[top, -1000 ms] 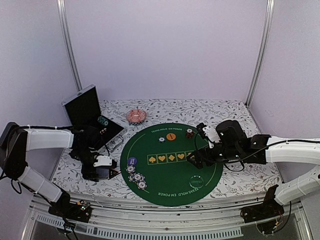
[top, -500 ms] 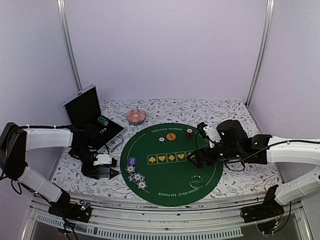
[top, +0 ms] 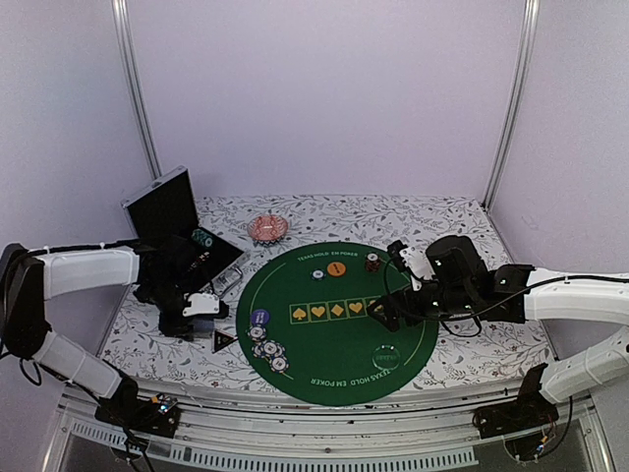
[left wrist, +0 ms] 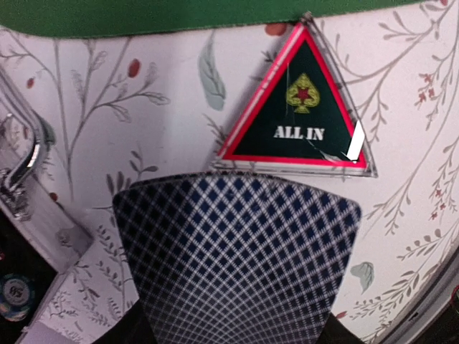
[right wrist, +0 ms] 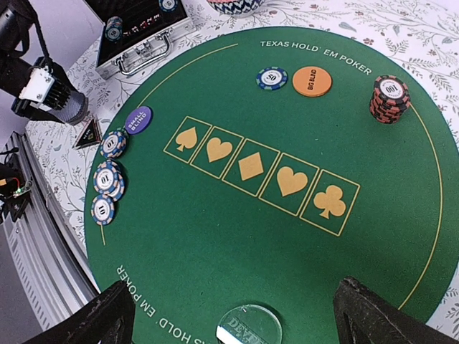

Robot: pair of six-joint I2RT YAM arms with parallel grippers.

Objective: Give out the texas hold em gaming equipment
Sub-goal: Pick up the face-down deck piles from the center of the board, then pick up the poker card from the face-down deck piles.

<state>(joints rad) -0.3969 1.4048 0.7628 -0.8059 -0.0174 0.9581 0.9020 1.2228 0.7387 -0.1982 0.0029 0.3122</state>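
We pinch the playing cards in our left tool, presumably for dealing, while our right tool hovers wide open, empty.

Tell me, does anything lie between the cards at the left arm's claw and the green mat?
Yes. A black-and-red ALL IN triangle lies flat on the floral cloth, directly between the cards in the left gripper and the edge of the green mat. Nothing else visible sits on that path.
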